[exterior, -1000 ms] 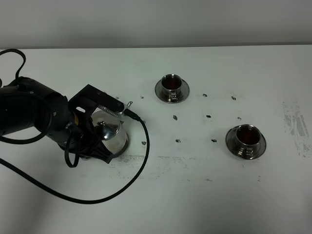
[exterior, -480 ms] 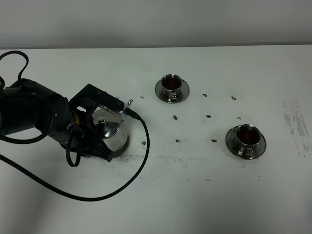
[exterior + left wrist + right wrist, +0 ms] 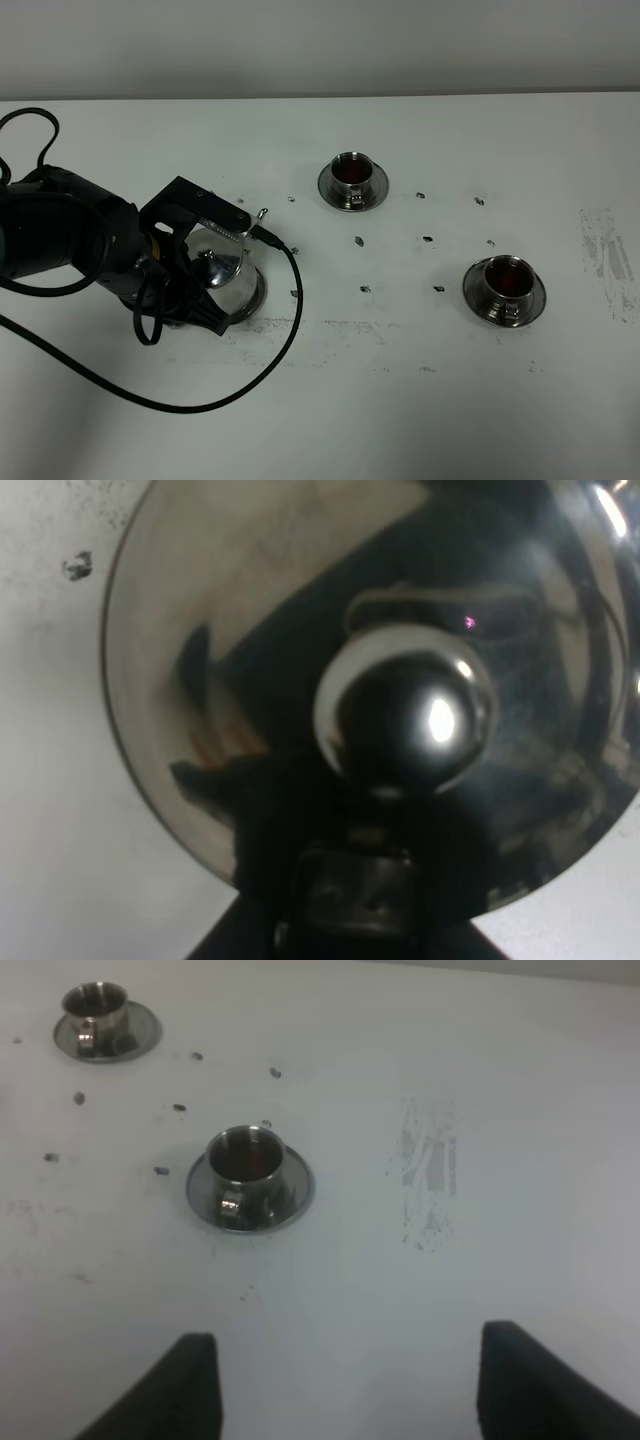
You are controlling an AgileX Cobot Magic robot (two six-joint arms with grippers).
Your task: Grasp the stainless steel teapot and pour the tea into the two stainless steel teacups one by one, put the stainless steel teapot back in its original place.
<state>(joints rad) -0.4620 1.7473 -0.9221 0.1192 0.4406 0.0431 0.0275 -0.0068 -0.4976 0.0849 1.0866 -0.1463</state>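
The teapot (image 3: 228, 275) stands upright at the left side of the white table (image 3: 400, 400), sitting on its round tray (image 3: 258, 297), of which only a thin shiny edge shows beside the pot's base. The left gripper (image 3: 195, 290) is down over the teapot on the side away from the cups, clenched, apparently on the pot's handle, though the handle itself is hidden by the arm; the left wrist view is filled by the lid and its round knob (image 3: 403, 715). To the right of the teapot and farther back sits one teacup (image 3: 352, 180) on its saucer; the other teacup (image 3: 504, 289) sits far to the right of the teapot. The right gripper (image 3: 345, 1385) hangs over bare table past that cup, fingers spread apart, grasping nothing.
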